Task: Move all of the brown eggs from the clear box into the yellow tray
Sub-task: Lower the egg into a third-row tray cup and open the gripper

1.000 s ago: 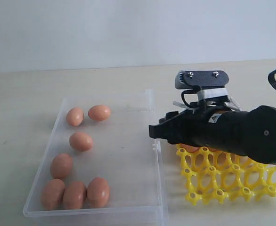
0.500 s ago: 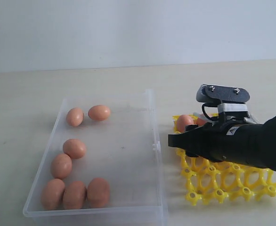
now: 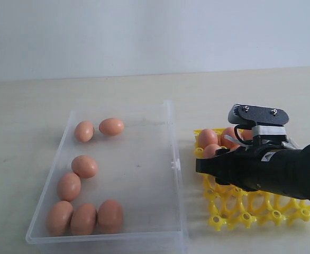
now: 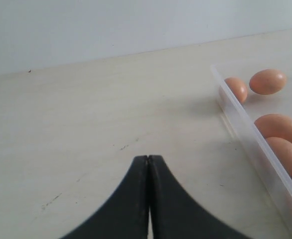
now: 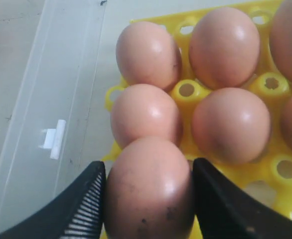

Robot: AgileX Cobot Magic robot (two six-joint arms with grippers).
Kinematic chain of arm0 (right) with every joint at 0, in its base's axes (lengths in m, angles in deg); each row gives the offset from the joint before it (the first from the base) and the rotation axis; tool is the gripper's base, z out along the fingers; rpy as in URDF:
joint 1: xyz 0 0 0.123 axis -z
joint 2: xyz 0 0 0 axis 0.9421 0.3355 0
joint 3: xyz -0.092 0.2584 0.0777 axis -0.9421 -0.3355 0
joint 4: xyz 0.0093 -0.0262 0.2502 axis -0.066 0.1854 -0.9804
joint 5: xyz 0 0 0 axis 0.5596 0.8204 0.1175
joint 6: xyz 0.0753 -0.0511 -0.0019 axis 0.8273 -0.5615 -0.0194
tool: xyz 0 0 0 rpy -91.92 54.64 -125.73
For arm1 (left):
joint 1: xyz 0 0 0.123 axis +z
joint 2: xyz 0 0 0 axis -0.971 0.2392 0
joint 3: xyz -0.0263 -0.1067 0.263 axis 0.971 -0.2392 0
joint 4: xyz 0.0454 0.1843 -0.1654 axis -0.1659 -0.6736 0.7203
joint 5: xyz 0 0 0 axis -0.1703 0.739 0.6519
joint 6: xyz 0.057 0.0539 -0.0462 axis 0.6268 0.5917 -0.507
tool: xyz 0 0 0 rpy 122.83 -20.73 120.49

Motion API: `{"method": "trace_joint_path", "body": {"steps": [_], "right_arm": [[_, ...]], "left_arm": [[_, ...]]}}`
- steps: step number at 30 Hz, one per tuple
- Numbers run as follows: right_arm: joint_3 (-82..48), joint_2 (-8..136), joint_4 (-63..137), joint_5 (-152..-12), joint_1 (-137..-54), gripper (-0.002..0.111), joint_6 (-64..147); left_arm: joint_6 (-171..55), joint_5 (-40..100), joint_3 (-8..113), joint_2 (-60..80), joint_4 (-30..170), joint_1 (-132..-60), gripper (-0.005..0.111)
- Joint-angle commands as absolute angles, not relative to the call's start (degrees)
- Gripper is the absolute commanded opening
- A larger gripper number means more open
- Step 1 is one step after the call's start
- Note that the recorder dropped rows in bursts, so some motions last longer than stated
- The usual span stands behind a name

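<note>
My right gripper [image 5: 149, 168] is shut on a brown egg [image 5: 148, 191], one jaw pressed against each side. It hangs low over the middle of the left edge of the yellow tray [image 5: 187, 89], right beside an egg [image 5: 146, 114] seated in a cell. Several other eggs fill neighbouring cells. In the exterior view the right gripper [image 3: 202, 165] sits over the yellow tray [image 3: 239, 211], just right of the clear box [image 3: 174, 174]. Several brown eggs [image 3: 84, 166] lie along the box's left side. My left gripper [image 4: 148, 158] is shut and empty over bare table beside the clear box [image 4: 240, 119].
The box's small clasp tab [image 5: 54, 139] sticks out toward the tray. The tray's front rows [image 3: 261, 209] show open cells. A pale wall rises behind the table [image 3: 224, 90].
My right gripper has moved right from the box's edge to over the tray and dropped lower, egg still in it. One egg in the box has rolled slightly toward the front left.
</note>
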State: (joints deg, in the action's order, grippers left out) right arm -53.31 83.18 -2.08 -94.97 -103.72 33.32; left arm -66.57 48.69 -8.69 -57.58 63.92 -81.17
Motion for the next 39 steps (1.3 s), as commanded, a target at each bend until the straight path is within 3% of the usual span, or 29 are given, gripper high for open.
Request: {"method": "trace_joint_path", "body": {"steps": [1,13,39], "right_arm": [[-53.4,82.5,-2.0,-96.8,-103.5,0.000,33.5],[-53.4,82.6,2.9,-104.6,-103.7,0.000,35.2],[-53.4,85.6,2.7,-98.4,-103.7,0.000,37.6]], "left_arm": [[-66.8,47.9,-8.5,-57.5,64.0,-81.4,0.000],[-66.8,47.9,-8.5,-57.5,64.0,-81.4,0.000],[-66.8,47.9,-8.5,-57.5,64.0,-81.4,0.000]]}}
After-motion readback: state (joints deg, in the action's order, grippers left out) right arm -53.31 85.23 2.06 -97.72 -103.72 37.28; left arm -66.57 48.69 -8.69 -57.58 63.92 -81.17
